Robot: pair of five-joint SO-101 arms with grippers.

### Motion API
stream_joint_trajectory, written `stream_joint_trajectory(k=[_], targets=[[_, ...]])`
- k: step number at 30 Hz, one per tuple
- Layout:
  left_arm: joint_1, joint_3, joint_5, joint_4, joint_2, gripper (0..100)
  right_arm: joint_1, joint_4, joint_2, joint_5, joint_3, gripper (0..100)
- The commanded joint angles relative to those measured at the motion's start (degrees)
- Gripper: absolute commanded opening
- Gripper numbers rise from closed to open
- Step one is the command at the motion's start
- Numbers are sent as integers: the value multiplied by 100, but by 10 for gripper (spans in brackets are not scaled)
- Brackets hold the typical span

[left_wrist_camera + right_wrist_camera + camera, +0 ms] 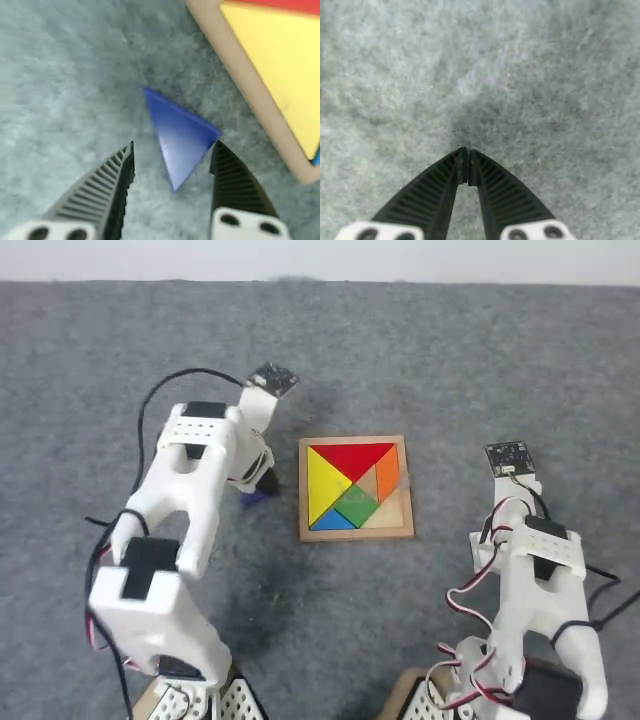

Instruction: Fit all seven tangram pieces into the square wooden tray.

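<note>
Tray: square, wood, flat on grey surface, between the two arms.
In tray: red piece along far edge; yellow piece on left arm's side; orange piece on right arm's side; green piece centre-near; light-blue piece at near corner by yellow.
Brown patch: between red, orange & green; piece or bare floor, can't tell.
Gap: bare wood at near corner, right arm's side.
Loose triangle: dark blue, on surface just outside tray, apart from rim.
L pincer: wide, fingers either side of loose triangle, not clamped; one tip just beside a corner.
R pincer: tips pressed together, holding nothing, over bare surface.
</note>
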Motion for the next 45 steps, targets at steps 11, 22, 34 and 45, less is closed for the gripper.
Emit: stream_joint_trajectory(k=[11, 22, 34, 45], targets=[[615, -127, 396, -26, -378, 258, 84, -110, -224, 97, -18, 7], [114, -154, 334, -237, 325, 257, 84, -110, -224, 97, -18, 7], [-44, -207, 229, -237, 193, 225, 84, -110, -224, 97, -18, 7], [545, -101, 686, 53, -932, 227, 84, -110, -224, 97, -18, 7]])
